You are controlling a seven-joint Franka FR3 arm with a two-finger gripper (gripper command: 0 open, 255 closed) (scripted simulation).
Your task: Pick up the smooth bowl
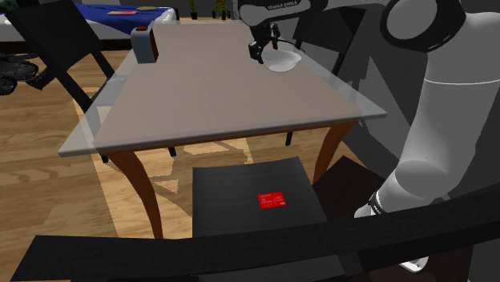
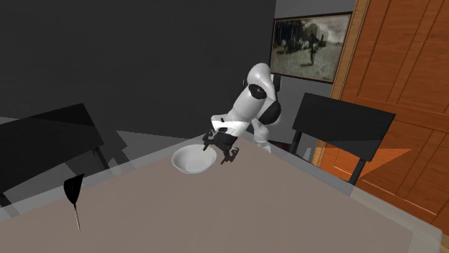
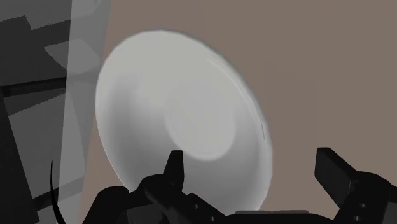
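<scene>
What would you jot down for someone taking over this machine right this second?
End effector: open, down at the bowl, one finger inside it and the other outside, straddling the rim without clasping it.
Bowl: pale, upright on the table, near its far right corner in the shoulder view.
Done: the approach and lining up on the rim.
Left: close on the rim, then lift.

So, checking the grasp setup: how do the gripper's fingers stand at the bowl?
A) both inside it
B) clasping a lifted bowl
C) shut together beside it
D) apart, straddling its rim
D: in the wrist view the gripper is open, with one finger over the inside of the white bowl and the other over the table beyond the rim.
</scene>
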